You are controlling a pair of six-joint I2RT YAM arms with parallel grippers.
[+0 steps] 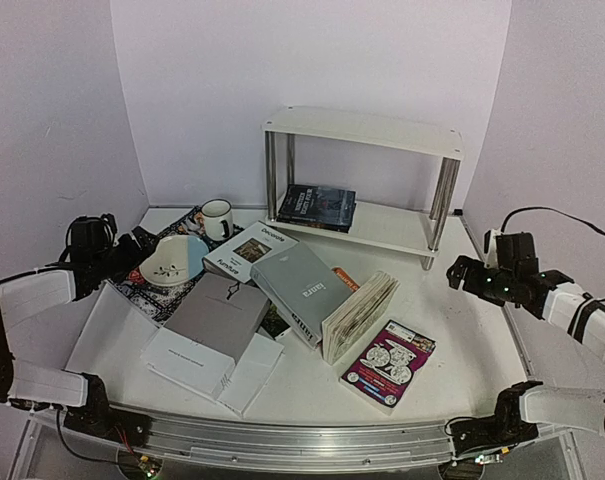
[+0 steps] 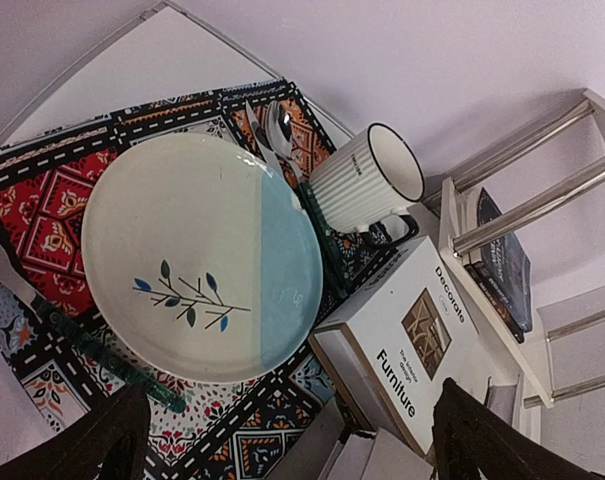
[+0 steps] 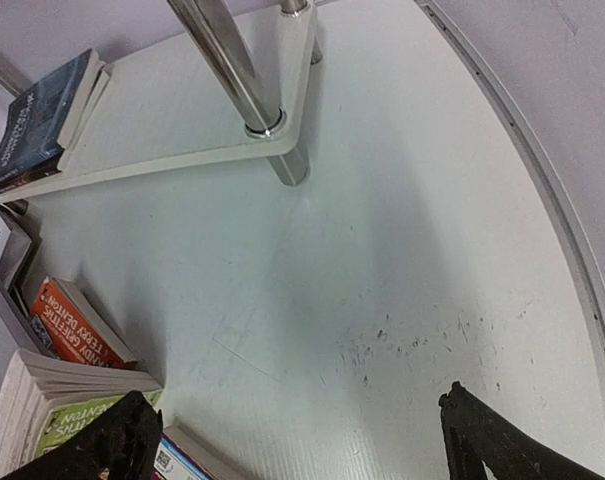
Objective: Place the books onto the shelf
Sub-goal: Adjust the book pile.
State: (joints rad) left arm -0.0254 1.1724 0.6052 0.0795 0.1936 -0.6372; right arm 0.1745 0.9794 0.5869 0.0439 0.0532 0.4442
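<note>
**Books scattered before the shelf, both sets of fingers wide apart**

Left fingers (image 2: 97, 440) stand spread wide and hold nothing. They hang over a round white-and-blue ceramic plate with a leaf sprig (image 2: 197, 255). The plate rests on a patterned black-and-red placemat (image 2: 42, 200), beside a ribbed white mug with a dark rim (image 2: 362, 180).

Right fingers (image 3: 502, 440) are likewise apart and empty, above the bare white surface (image 3: 402, 250) near one leg of the small two-tier shelf of white boards and shiny metal tubes (image 1: 362, 128).

On the shelf's lower board a dark blue book (image 1: 317, 207) lies flat. The other books sit on the surface in a loose heap in front of the shelf:
- a white book with "Furniture" on its cover (image 1: 249, 250)
- a grey book (image 1: 300, 290)
- an orange book (image 1: 346, 278), peeking out just behind the grey one
- a thick paperback with its page edges showing (image 1: 360, 316)
- a magenta book with round emblems (image 1: 389, 364), flat, nearest the right arm
- a large grey-and-white book (image 1: 212, 335) at the front left
</note>
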